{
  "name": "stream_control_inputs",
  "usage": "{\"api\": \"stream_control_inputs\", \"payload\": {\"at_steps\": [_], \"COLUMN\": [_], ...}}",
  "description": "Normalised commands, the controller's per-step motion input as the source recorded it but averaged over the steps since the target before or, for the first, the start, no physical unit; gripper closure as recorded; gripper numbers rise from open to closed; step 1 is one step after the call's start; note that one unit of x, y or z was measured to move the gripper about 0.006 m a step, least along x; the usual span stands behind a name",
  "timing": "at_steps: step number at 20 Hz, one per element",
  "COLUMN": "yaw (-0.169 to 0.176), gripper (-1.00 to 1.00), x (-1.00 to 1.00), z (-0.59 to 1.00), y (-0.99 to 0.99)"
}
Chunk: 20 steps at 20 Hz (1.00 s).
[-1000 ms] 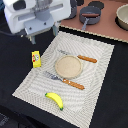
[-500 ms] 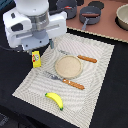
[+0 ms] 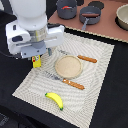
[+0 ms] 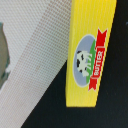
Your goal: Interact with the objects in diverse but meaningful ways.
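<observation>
A yellow rectangular block [image 3: 36,61] stands at the mat's edge on the exterior view's left, only its top covered by my arm. My gripper [image 3: 38,55] hangs right over it, and one dark finger shows below the hand. The wrist view shows the block [image 4: 91,52] close up, with a cow and a red "BUTTER" label, and a finger shows at the left edge there. A yellow banana [image 3: 54,100] lies on the mat's near part. At the back, a small grey pan [image 3: 90,15] has a red-brown piece [image 3: 86,20] lying across it.
A tan round plate [image 3: 68,66] sits mid-mat, with a wooden-handled knife [image 3: 65,80] and fork [image 3: 80,57] on either side of it. The striped mat [image 3: 95,90] lies on a dark table [image 3: 15,112]. A second grey pot [image 3: 66,7] and a bowl [image 3: 123,17] stand behind.
My arm has come down and toward the exterior view's lower left, and now covers only the top of the yellow block. The other things have not moved.
</observation>
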Motion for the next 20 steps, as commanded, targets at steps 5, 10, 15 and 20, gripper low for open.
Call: {"api": "stream_control_inputs", "payload": {"at_steps": [5,10,15,20], "yaw": [-0.005,0.000,0.000,0.000], "gripper": [-1.00,-1.00,1.00,1.00], "x": [-0.64,-0.61,-0.50,-0.42], "z": [-0.37,-0.33,-0.27,-0.23], "y": [0.15,0.16,0.14,0.09]}}
